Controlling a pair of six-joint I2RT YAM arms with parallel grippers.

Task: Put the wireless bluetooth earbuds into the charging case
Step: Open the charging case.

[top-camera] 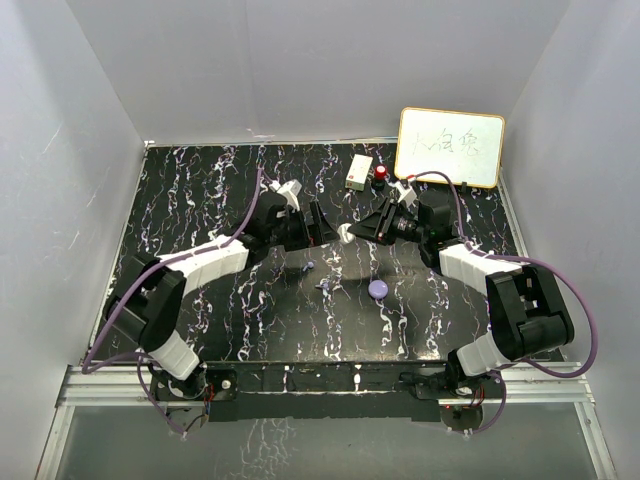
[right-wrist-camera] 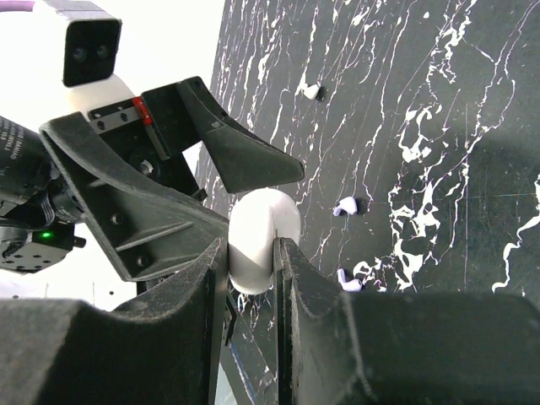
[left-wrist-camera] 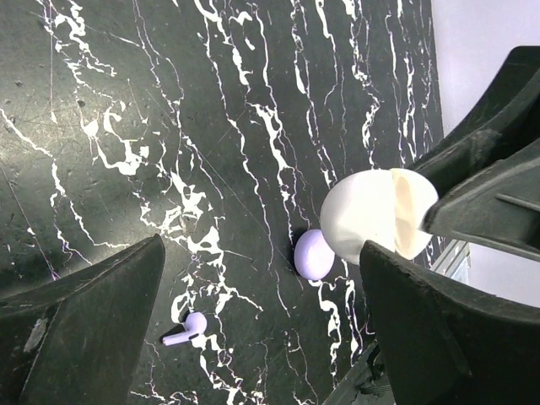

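My right gripper (right-wrist-camera: 252, 250) is shut on a white oval charging case (right-wrist-camera: 257, 228) and holds it above the table; it shows in the top view (top-camera: 354, 231) with the case (top-camera: 345, 234). My left gripper (left-wrist-camera: 261, 283) is open and empty, right next to the case (left-wrist-camera: 367, 215), in the top view (top-camera: 317, 225). Two tiny lilac earbuds (top-camera: 310, 266) (top-camera: 323, 286) lie on the black marble table below the grippers. One earbud (left-wrist-camera: 186, 328) shows in the left wrist view, and two (right-wrist-camera: 346, 205) (right-wrist-camera: 348, 283) in the right wrist view.
A round lilac puck (top-camera: 378, 290) lies right of the earbuds, also in the left wrist view (left-wrist-camera: 314, 255). A white box (top-camera: 359, 171), a red-topped object (top-camera: 381, 175) and a whiteboard (top-camera: 450, 147) stand at the back. A small pale piece (right-wrist-camera: 312, 91) lies farther off. White walls enclose the table.
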